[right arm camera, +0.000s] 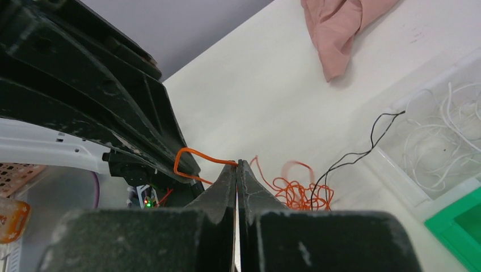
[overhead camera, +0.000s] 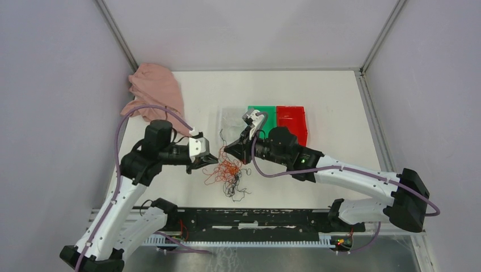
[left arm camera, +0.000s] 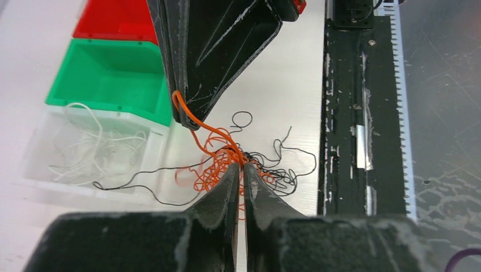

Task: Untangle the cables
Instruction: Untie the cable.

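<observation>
Two grippers meet tip to tip well above the cables, an orange-and-black wad lying on the table near the clear bin. Right gripper clenched on an orange strand. Left gripper jaws nearly together, thin slit; can't tell if it grips that strand.

Overhead rear view, two close wrist views, cables shared.

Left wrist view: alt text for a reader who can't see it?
The right pincer, at top, pinches an orange strand rising from a tangle of orange and black cables that the left pincer meets from below. A clear bin, a green bin and a red bin stand at left.
</observation>
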`<state>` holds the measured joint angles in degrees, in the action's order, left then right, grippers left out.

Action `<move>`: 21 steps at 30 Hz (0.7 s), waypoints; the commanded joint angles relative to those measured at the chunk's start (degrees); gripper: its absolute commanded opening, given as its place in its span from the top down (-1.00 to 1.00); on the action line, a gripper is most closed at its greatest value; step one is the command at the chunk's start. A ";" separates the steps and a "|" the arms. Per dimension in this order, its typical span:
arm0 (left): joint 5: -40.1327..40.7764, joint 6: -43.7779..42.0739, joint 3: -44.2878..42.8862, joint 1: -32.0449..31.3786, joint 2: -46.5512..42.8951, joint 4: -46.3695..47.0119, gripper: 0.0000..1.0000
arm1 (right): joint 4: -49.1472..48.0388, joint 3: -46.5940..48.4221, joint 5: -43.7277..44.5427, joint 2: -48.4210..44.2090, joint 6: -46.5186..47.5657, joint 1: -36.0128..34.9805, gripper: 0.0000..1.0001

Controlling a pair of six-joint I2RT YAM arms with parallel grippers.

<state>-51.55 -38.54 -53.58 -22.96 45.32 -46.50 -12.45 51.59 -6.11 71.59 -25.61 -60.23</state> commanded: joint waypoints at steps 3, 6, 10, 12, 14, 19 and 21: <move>-0.55 9.61 3.29 0.08 -6.18 12.98 0.77 | 2.53 1.27 1.23 -2.05 1.02 0.00 0.99; -1.63 15.68 4.19 0.04 -6.98 16.99 0.68 | 3.61 2.07 1.52 -1.75 0.75 -0.13 0.99; -2.67 15.90 4.16 0.09 -5.80 14.83 0.43 | 4.37 2.81 1.87 -1.48 0.50 -0.41 0.99; -2.10 15.52 4.92 0.08 -5.28 14.15 0.22 | 4.68 3.33 1.89 -1.25 0.40 -0.58 0.99; -0.80 15.54 6.04 0.13 -5.16 14.57 0.11 | 4.63 3.66 1.73 -0.84 0.19 -0.84 0.99; 1.89 17.31 7.81 0.07 -5.02 17.52 0.01 | 4.15 4.31 1.54 -0.55 -0.36 -1.43 0.99; 3.08 18.48 8.20 0.08 -4.75 18.66 0.00 | 3.72 4.43 1.41 -0.49 -0.54 -1.69 0.99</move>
<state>-50.70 -24.43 -45.58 -22.96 40.51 -32.62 -6.35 52.75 -5.04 71.24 -25.63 -61.23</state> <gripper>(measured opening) 0.494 0.007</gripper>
